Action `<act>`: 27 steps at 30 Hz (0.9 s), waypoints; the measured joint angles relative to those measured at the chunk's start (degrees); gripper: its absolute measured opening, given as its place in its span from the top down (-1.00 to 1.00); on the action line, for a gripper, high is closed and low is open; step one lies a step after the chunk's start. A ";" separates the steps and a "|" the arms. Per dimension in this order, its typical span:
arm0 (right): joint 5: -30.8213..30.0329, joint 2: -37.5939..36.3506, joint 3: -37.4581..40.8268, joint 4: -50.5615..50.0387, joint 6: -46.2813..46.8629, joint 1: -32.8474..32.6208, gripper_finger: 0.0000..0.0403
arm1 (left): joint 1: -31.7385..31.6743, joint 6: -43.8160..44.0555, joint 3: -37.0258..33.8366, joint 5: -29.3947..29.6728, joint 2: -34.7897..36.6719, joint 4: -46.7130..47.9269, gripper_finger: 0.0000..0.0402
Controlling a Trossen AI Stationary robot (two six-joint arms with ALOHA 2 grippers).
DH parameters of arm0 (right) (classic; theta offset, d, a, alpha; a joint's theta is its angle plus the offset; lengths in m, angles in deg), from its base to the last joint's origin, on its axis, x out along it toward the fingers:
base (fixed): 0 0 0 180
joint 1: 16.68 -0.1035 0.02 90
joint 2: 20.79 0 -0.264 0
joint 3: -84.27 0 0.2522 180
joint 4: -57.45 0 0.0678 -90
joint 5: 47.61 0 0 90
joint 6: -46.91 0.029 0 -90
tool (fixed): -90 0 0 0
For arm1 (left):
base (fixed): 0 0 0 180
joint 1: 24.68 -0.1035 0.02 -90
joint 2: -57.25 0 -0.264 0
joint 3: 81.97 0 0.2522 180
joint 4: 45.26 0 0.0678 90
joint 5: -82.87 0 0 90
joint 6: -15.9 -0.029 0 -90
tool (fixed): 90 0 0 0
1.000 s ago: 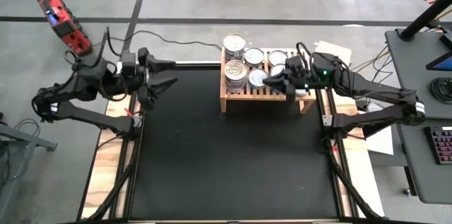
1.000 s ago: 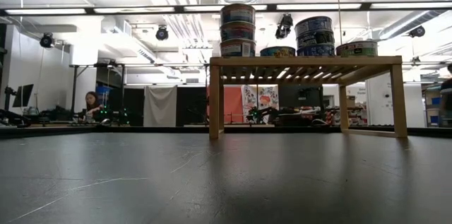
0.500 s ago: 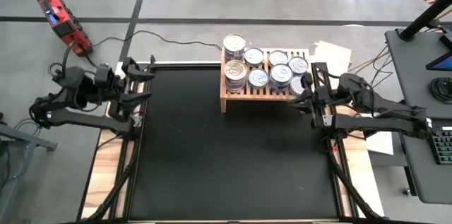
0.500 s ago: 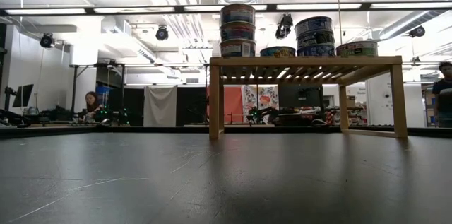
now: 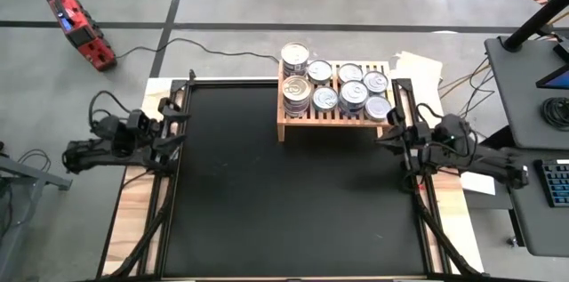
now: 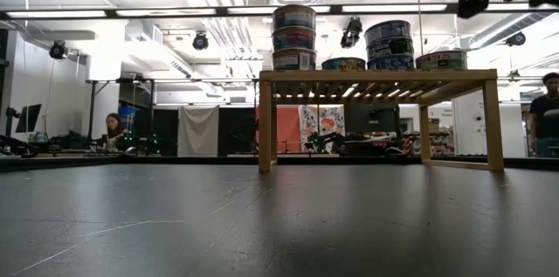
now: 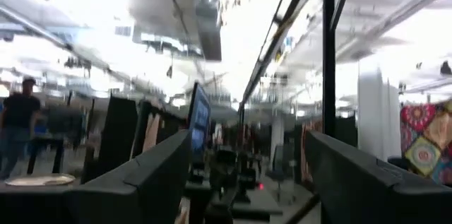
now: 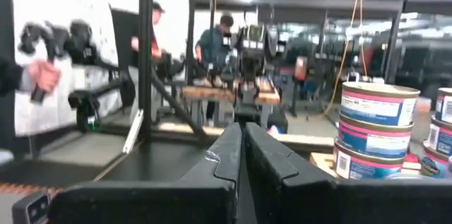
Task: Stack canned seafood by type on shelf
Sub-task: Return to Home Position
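The right gripper [image 5: 394, 131], fingers pressed together on nothing, has drawn back from the shelf's right end, where it hung over the tins a second ago. It now sits at the desk's right edge, just beside the shelf [image 5: 324, 123]. The left gripper [image 5: 173, 126], spread wide and empty, has folded back to the left edge, well apart from everything. The canned seafood [image 5: 353, 92] all stands on the shelf at the far side of the black mat [image 5: 293, 193], three tins high at the left end and again right of the middle, and lower along the rest. No tin lies on the mat, so the stacking looks finished and both arms appear to be heading home.
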 joint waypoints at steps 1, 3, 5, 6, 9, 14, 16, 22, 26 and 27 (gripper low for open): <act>-0.02 -1.32 1.71 1.93 0.60 0.01 0.94 | 0.00 -0.12 -2.04 0.01 2.33 -0.85 -0.30; -0.04 -4.15 5.05 5.72 1.55 0.00 0.94 | -0.04 -0.03 -5.94 0.14 4.86 -2.95 -0.30; -0.03 -6.96 7.97 8.78 3.07 0.01 0.94 | -0.09 -0.26 -9.10 0.17 4.57 -5.76 -0.30; -0.06 -8.02 9.37 10.18 4.46 -0.03 0.94 | -0.11 -0.20 -10.23 0.34 3.77 -7.55 -0.30; 0.49 -8.04 13.10 15.41 7.72 -0.03 0.94 | -0.19 1.31 -14.71 3.33 2.84 -10.29 -0.30; 1.07 -6.26 14.46 18.17 7.42 -0.39 0.94 | -0.21 4.67 -19.03 12.27 3.51 -6.85 -0.30; 1.03 -6.25 14.49 17.60 5.73 -0.39 0.94 | -0.17 5.06 -19.29 16.56 3.51 -2.16 -0.30; 0.82 -6.24 14.50 17.29 5.56 -0.39 0.94 | -0.17 5.12 -19.66 24.14 3.50 1.04 -0.30; 0.85 -6.24 14.51 15.54 9.62 -0.39 0.94 | -0.11 8.27 -19.66 23.74 3.42 2.99 -0.30; 0.90 -6.24 14.51 15.46 9.88 -0.39 0.94 | -0.11 9.56 -19.66 23.48 3.40 3.95 -0.30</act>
